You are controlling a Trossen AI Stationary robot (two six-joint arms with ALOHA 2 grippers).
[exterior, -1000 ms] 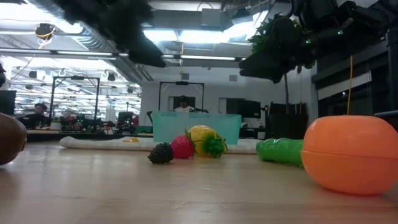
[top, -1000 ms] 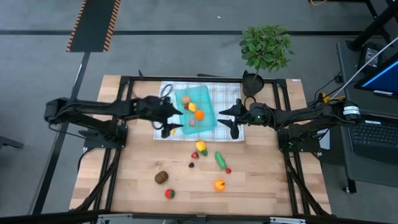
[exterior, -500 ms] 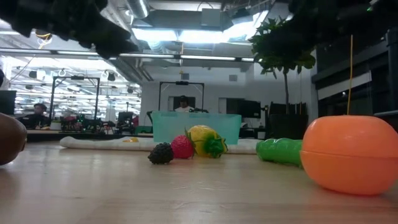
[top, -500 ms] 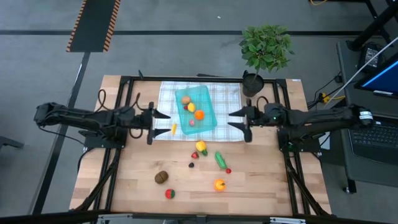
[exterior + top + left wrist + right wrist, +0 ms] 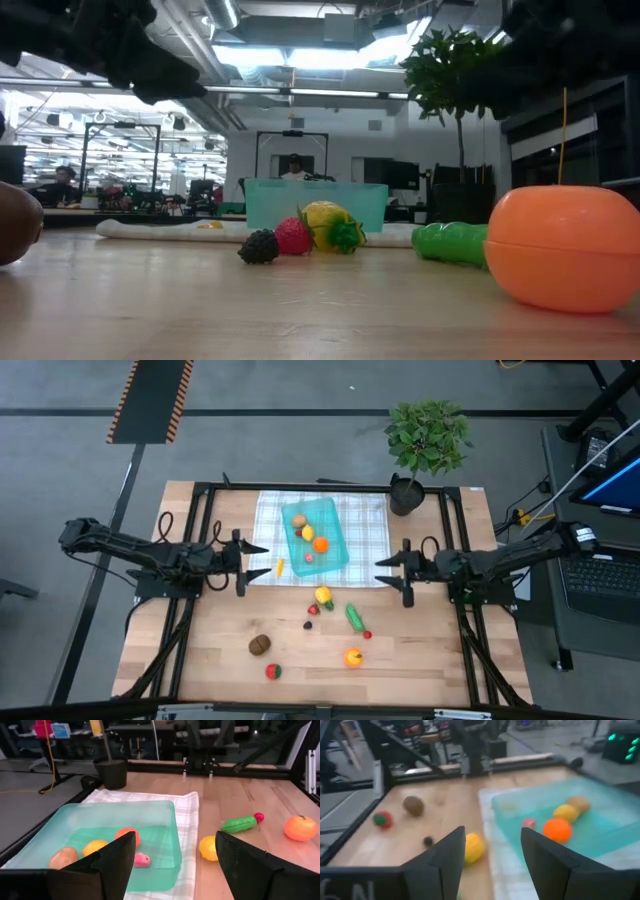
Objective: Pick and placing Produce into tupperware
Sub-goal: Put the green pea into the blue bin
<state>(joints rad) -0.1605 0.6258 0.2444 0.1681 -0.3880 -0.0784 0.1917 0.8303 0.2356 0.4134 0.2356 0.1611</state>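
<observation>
The teal tupperware (image 5: pixel 315 538) stands on a checked cloth (image 5: pixel 365 520) at the table's far middle. It holds a potato (image 5: pixel 63 857), a yellow fruit (image 5: pixel 94 847), an orange (image 5: pixel 128 834) and a pink piece (image 5: pixel 141 859). On the bare wood nearer lie a yellow fruit (image 5: pixel 323 596), a green cucumber (image 5: pixel 354 616), small berries (image 5: pixel 308 626), a kiwi (image 5: pixel 260 645), a red piece (image 5: pixel 272 671) and an orange (image 5: pixel 352 657). My left gripper (image 5: pixel 262 560) hovers open to the left of the tupperware. Right of the cloth, my right gripper (image 5: pixel 388 572) also hovers open. Both are empty.
A potted plant (image 5: pixel 405 495) stands at the cloth's far right corner. A small orange-yellow piece (image 5: pixel 280 567) lies on the cloth's left edge, just ahead of my left gripper. Black frame rails (image 5: pixel 195 620) run along the table's left and right sides.
Both arms have drawn back from the tupperware. My left gripper has gone toward the table's left edge and slightly toward the near edge. My right gripper has gone toward the right edge and slightly toward the near edge. The produce has stayed where it was.
</observation>
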